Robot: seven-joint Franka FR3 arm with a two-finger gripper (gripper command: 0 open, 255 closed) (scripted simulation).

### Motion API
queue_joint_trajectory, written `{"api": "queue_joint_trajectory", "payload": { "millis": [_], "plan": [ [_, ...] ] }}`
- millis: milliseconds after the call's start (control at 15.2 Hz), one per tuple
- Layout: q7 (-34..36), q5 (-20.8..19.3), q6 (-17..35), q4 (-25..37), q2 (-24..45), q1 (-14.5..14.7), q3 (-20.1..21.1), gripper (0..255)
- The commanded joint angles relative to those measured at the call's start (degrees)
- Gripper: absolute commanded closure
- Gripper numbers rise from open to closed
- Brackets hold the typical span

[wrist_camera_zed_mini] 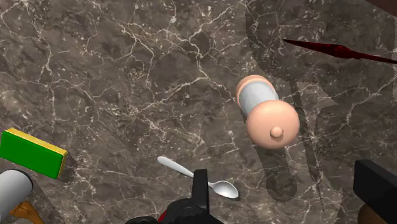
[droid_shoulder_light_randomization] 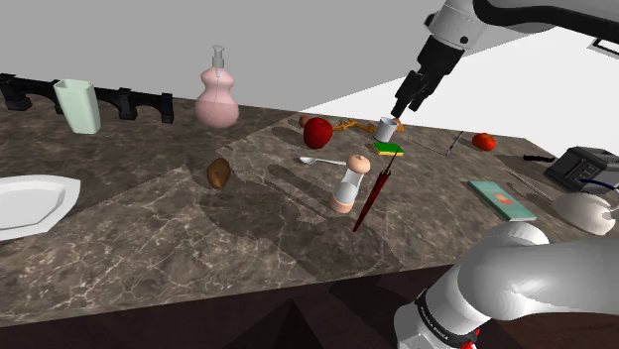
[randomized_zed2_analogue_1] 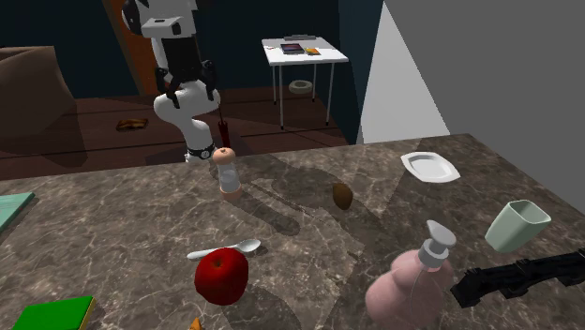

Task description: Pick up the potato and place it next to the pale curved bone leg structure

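Four containers stand on the marble surface (droid_shoulder_light_randomization: 149,248): a white plate (droid_shoulder_light_randomization: 30,203) at the shoulder view's near left, a pale green cup (droid_shoulder_light_randomization: 77,106) and pink pump bottle (droid_shoulder_light_randomization: 216,94) along the far edge, and a small white cup (droid_shoulder_light_randomization: 387,127) below the raised hand (droid_shoulder_light_randomization: 404,109) (fingers spread, gripping nothing). The brown potato (droid_shoulder_light_randomization: 218,174) lies on the surface between plate and grinder (droid_shoulder_light_randomization: 350,180), well apart from the hand

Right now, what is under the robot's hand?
Bare marble counter and a spoon, seen between the fingers of the open gripper. One finger covers the spoon's neck.
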Motion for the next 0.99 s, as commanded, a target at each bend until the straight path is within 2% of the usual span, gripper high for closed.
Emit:
{"api": "queue_joint_trajectory", "payload": {
  "millis": [0, 462, 924],
  "plan": [
    [0.0, 0.0, 0.0, 0.0, 0.0, 0.0, 0.0, 0],
    [13.7, 3.1, 6.2, -1.2, 6.7, 0.6, 8.8, 0],
    [27.5, 3.9, 11.8, 2.1, 17.7, 0.7, 17.0, 0]
  ]
}}
